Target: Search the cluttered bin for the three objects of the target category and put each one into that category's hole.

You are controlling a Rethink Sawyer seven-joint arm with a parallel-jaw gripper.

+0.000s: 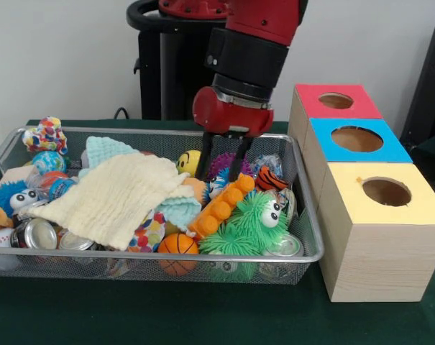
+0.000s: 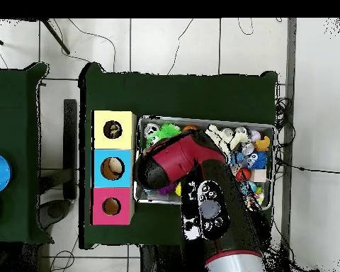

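Observation:
The wire mesh bin is full of toys and also shows in the overhead view. One spotted cloth piece lies at the bin's far left corner. Another spotted cloth piece peeks out under the pale-yellow waffle cloth near the front wall. I see no third one. My gripper hangs open over the bin's right part, its fingers either side of a purple spiky toy, holding nothing. The yellow-topped box's hole is to the right of the bin and also shows in the overhead view.
A blue-topped box and a red-topped box stand behind the yellow one. A green fuzzy toy, an orange knobbed toy, a small basketball, cans and a mint-green cloth fill the bin. My arm hides much of it from above.

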